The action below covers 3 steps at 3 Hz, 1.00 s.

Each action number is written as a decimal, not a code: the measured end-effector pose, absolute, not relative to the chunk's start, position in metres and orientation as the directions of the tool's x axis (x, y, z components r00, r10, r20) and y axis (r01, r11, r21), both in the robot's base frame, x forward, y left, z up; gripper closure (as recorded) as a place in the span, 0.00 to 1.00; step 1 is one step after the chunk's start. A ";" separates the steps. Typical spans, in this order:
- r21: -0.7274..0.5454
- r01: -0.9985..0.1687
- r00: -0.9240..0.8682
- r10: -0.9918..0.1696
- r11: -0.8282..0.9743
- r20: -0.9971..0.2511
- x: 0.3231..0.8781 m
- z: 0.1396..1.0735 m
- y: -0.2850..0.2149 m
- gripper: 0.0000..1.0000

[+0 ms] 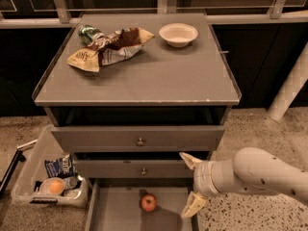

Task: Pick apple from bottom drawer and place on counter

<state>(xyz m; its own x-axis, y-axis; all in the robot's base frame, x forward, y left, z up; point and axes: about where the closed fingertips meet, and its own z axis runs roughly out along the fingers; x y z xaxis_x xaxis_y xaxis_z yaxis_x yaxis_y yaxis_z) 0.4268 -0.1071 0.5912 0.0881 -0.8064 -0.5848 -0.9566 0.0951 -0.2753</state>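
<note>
The small red apple (148,202) lies on the flat floor of the open bottom drawer (115,211), near its middle. My gripper (190,184) is open, its two pale fingers spread one above the other, over the drawer's right side. It is to the right of the apple and apart from it. The grey counter (144,73) tops the cabinet above.
On the counter lie crumpled snack bags (108,47) at the left and a white bowl (178,34) at the back right. Two knobbed drawers (139,141) stand partly open above the bottom drawer. A clear bin (48,184) with a pale orange fruit (56,186) sits on the floor at the left.
</note>
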 end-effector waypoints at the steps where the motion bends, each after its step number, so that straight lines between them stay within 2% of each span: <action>1: -0.224 -0.960 0.009 -0.781 0.168 -0.624 0.434 0.551 -0.128 0.00; 3: -0.261 -0.948 0.025 -0.779 0.180 -0.626 0.445 0.507 -0.125 0.00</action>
<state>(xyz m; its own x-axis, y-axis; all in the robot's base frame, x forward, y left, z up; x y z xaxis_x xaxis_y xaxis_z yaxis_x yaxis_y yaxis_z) 0.4451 -0.1248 0.5074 0.0245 -0.7792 -0.6263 -0.9484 0.1799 -0.2609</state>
